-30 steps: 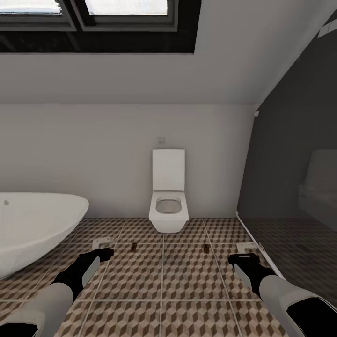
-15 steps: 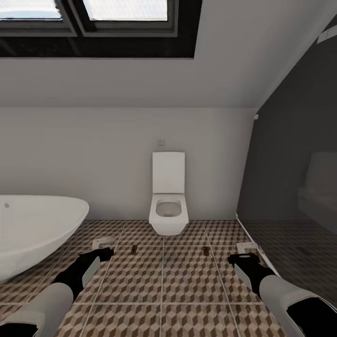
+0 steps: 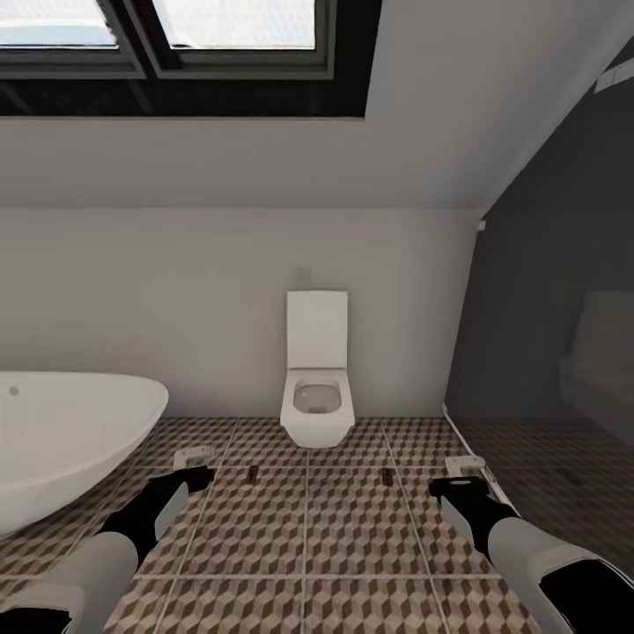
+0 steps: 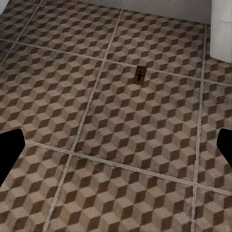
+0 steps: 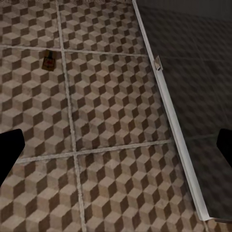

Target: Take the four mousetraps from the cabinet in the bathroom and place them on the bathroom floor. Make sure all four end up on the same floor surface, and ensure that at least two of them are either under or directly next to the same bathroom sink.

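A white bathtub (image 3: 62, 440) bulges in at far left over the bathroom floor (image 3: 308, 546), its cube-print tiles running back to the wall. Just beside the tub, the left gripper (image 3: 192, 465) hangs low over the tiles, jaws spread wide and holding nothing, as the left wrist view confirms. One mousetrap (image 3: 253, 475) lies flat on a grout line ahead of it, seen again from the left wrist (image 4: 139, 75). At centre a toilet (image 3: 316, 387) stands against the wall, directly beyond both traps. A second mousetrap (image 3: 388, 478) rests to its right, also caught from the right wrist (image 5: 49, 60). The right gripper (image 3: 462, 471) hovers near a glass partition (image 3: 546, 370), likewise splayed and empty. Both traps look set down here on purpose, on the same floor. Likely snag: no sink stands beside them, so two traps may need another spot.
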